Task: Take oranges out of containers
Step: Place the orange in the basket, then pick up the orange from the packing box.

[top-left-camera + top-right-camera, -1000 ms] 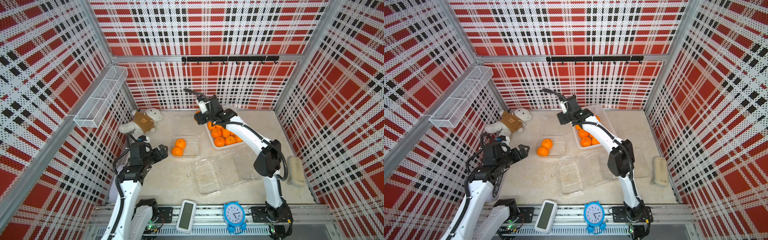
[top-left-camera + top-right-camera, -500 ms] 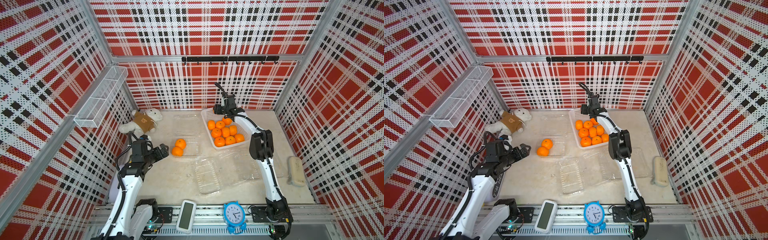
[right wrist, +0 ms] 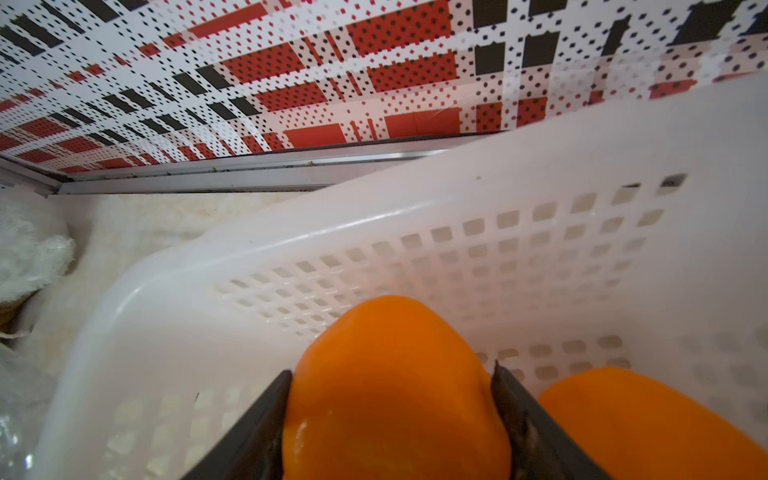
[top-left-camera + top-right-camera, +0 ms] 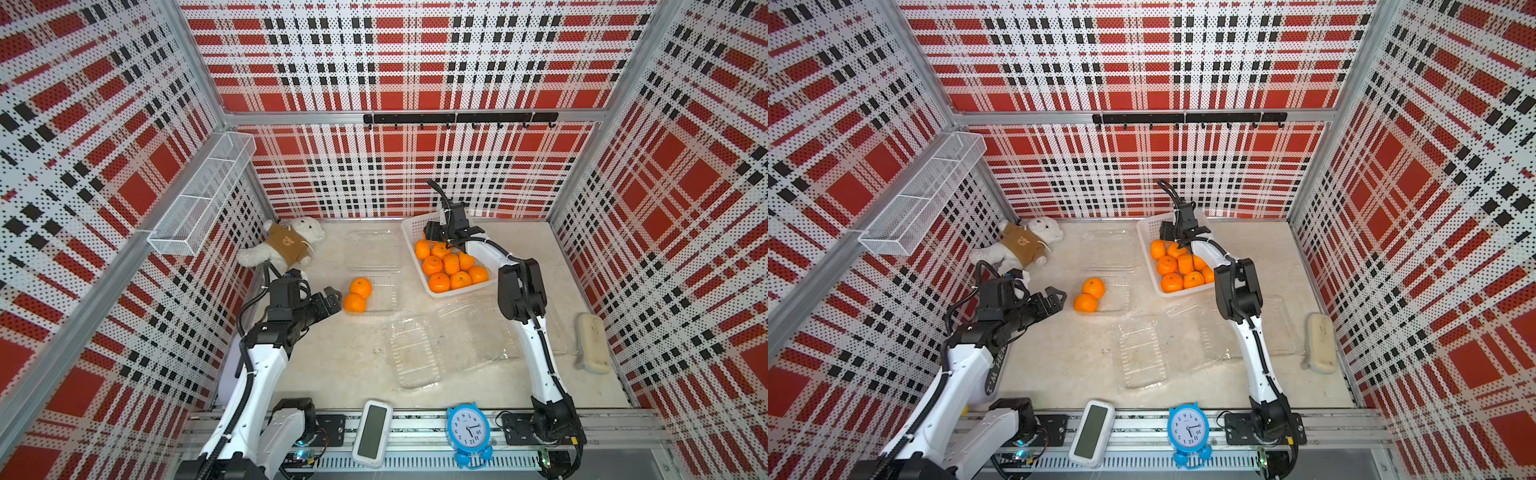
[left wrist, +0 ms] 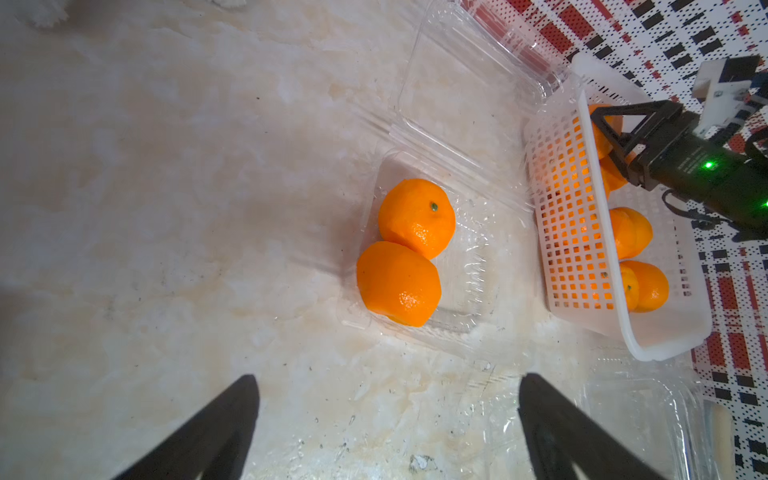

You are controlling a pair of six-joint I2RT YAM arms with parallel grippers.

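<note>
1. Tabletop, front: the two empty containers [image 4: 415, 353] nearest you lie open, and nothing has changed there.
2. Left gripper [image 4: 333, 300] has barely moved. Its jaws are spread wide and empty, hovering just short of the third container [image 4: 386, 293].
3. That container holds the last two oranges [image 5: 405, 249], touching each other at the end nearest the left gripper. That's your remaining work.
4. Right arm is what changed: it has swung across the basket [image 4: 457, 293] and come down into the far end.
5. Right gripper [image 3: 390, 370]: jaws sit on both sides of an orange [image 3: 395, 415], low against the basket wall. They are starting to open. I judge release is next, then you go back for the pair.
</note>
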